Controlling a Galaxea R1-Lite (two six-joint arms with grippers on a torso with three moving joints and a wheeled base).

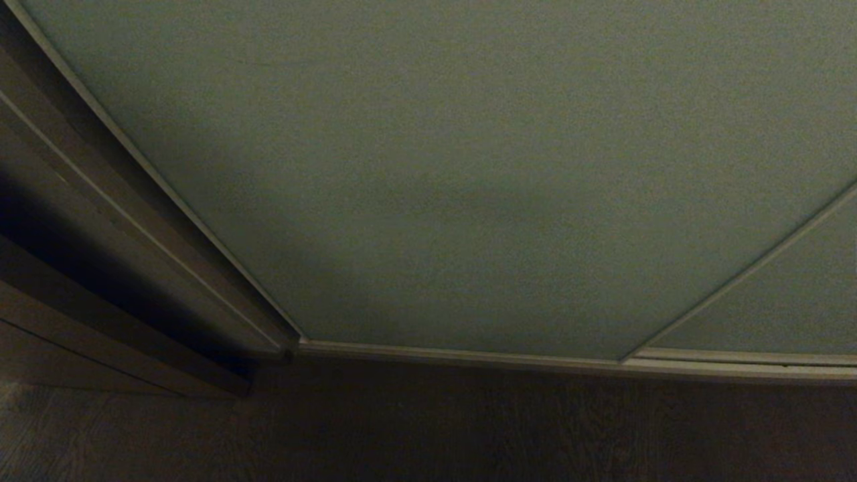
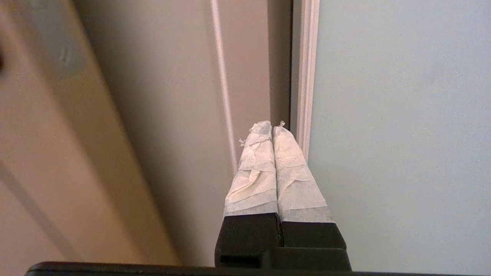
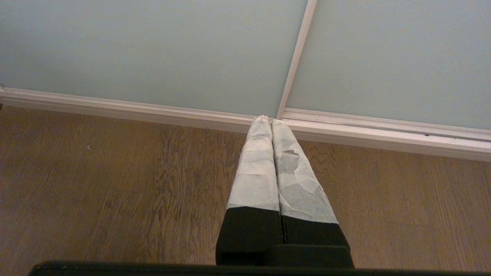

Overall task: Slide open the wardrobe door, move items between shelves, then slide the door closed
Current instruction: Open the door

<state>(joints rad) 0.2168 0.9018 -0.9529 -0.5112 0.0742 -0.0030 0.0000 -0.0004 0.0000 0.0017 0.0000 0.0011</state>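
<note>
Sliding wardrobe door edge beside left fingers

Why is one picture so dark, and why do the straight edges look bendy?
The head view is dim and grainy: the door looks murky green and its frame edges curve, a wide-lens bend. The left wrist view is brighter, but the brown panel beside the left gripper is smeared with blur. The right wrist view is bright and sharp: floor grain shows clearly behind the right gripper.
</note>
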